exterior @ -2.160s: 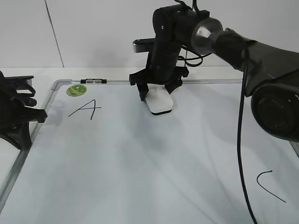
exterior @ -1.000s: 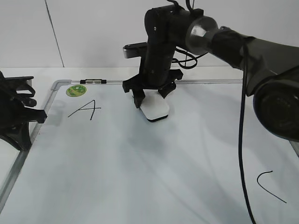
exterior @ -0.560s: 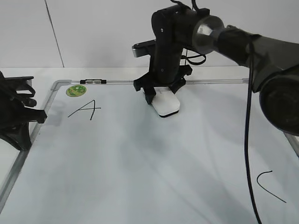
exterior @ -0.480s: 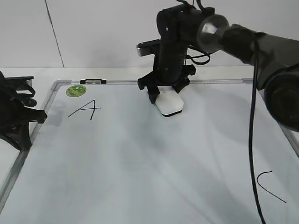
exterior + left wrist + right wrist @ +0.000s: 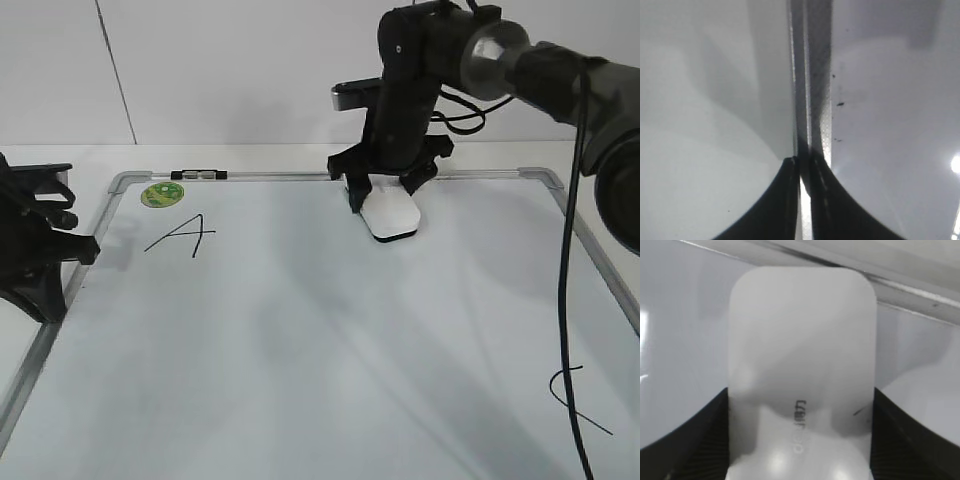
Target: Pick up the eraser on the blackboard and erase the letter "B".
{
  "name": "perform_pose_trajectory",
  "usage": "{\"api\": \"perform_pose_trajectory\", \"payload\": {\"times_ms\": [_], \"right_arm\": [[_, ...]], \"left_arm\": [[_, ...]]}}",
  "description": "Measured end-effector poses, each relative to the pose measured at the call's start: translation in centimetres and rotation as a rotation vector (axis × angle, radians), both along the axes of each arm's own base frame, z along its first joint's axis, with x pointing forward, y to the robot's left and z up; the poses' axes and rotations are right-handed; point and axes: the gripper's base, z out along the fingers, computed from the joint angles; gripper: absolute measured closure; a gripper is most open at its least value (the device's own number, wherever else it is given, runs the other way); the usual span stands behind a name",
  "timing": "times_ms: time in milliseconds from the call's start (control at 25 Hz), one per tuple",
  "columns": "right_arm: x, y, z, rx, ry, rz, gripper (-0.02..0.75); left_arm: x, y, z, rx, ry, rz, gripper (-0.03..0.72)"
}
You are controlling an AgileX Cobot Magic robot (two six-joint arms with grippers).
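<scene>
Right gripper [image 5: 387,190] points down over the upper middle of the blackboard [image 5: 300,350], fingers clamped on both long sides of the eraser [image 5: 390,215]. The eraser's dark underside looks flat on the white surface, just below the top frame rail. In the right wrist view the eraser [image 5: 801,370] fills the centre, white with rounded corners, faint dark print on its top, black fingers [image 5: 695,435] pressed against its left and right edges, the grey frame [image 5: 920,295] running slantwise just beyond its far end. No letter "B" can be seen in any view; the board around the eraser is bare white. Black "A" [image 5: 182,236] sits at upper left of the board, below the round green sticker [image 5: 163,194], with a small black-and-clear clip [image 5: 199,174] on the top rail beside it. Curved "C" [image 5: 577,398] is at lower right, partly crossed by the right arm's black cable [image 5: 565,300]. Left gripper [image 5: 45,250] rests at the board's left edge, well apart from the eraser. In the left wrist view its fingers [image 5: 785,200] are pressed nearly together over the frame strip [image 5: 812,75], only a thin bright slit between them, nothing in them.
</scene>
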Motion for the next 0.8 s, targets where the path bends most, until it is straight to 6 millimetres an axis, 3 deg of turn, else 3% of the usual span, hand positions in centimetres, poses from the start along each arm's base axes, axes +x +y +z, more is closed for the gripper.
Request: {"api": "perform_pose_trajectory", "payload": {"times_ms": [160,360,520,640,800], "right_arm": [[-0.8,1.9,0.0,0.062,0.027,0.021,0.199],[-3.5,7.0,0.0,0.088,0.046,0.125,0.199],[-4.8,9.1,0.0,0.098,0.053,0.170,0.199],[-4.6,8.9,0.0,0.082,0.046,0.169,0.199],[-3.2,6.6,0.0,0.054,0.029,0.127,0.199]], "left_arm": [[0.0,0.0,0.0,0.000,0.004,0.000,0.656],[-0.1,0.0,0.0,0.000,0.007,-0.001,0.656],[-0.1,0.0,0.0,0.000,0.007,-0.001,0.656],[-0.1,0.0,0.0,0.000,0.009,-0.001,0.656],[-0.1,0.0,0.0,0.000,0.009,-0.001,0.656]]}}
